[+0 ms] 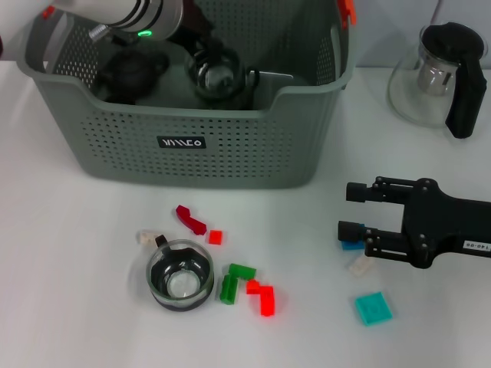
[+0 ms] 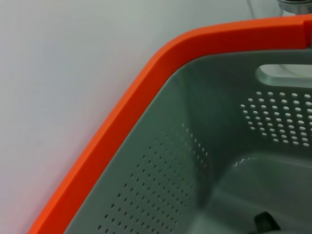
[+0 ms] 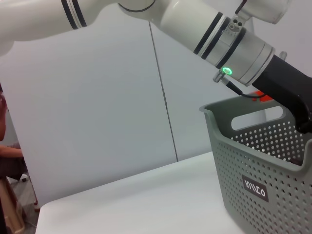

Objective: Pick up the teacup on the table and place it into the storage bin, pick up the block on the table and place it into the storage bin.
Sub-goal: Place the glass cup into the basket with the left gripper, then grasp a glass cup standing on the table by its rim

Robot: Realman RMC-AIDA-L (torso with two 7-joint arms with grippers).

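Storage bin (image 1: 230, 149): grey perforated basket at the table's far side, black label facing front.
Left gripper (image 1: 201, 47): lowered inside the bin, at a glass teacup (image 1: 219, 75); whether its fingers grip cannot be told.
Second teacup (image 1: 181, 276): upright on the table (image 1: 69, 253) before the bin, among red and green blocks (image 1: 239, 280).
Right gripper (image 1: 354, 211): low over the table, right of the bin, fingers parted, nothing held.
Teal block (image 1: 374, 308): just beside the right gripper.

Left arm (image 3: 214, 29) above storage bin (image 3: 258, 185)
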